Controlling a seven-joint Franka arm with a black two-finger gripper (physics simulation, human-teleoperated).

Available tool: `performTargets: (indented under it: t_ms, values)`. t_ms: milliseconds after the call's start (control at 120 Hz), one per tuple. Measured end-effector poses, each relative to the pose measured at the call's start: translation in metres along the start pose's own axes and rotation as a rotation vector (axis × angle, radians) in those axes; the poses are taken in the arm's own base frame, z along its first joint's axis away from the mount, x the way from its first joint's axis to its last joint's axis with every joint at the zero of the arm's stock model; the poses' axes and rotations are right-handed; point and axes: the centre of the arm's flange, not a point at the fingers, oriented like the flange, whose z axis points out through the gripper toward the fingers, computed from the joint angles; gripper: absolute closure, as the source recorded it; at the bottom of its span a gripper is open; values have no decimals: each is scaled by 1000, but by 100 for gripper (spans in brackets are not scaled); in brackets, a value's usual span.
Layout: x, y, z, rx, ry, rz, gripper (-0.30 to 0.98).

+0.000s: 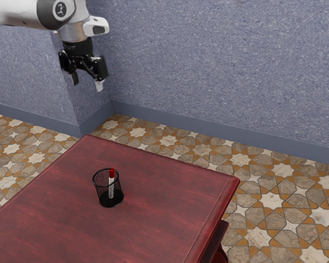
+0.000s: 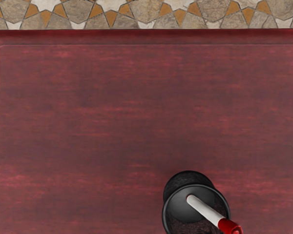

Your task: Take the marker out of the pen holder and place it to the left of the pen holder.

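Gripper (image 1: 86, 82) found empty, fingers wide apart and pointing down, high toward the exterior view's left; that spread suits straddling a slim barrel. Marker (image 1: 111, 190) noted inside the black mesh pen holder (image 1: 104, 201), which stands on the red wooden table (image 1: 49, 219). It leans, propped by the holder's wall, red cap (image 1: 112, 173) uppermost at the rim, presumably the easiest grip. Extraction and placement to the left outstanding; a slanted pull could tip the holder.
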Motion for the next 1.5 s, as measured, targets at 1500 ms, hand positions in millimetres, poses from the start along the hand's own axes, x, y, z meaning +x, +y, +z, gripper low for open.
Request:
performTargets:
  t_ms: [1500]
  values:
    - [-42,78,263,8,-117,-229,2]
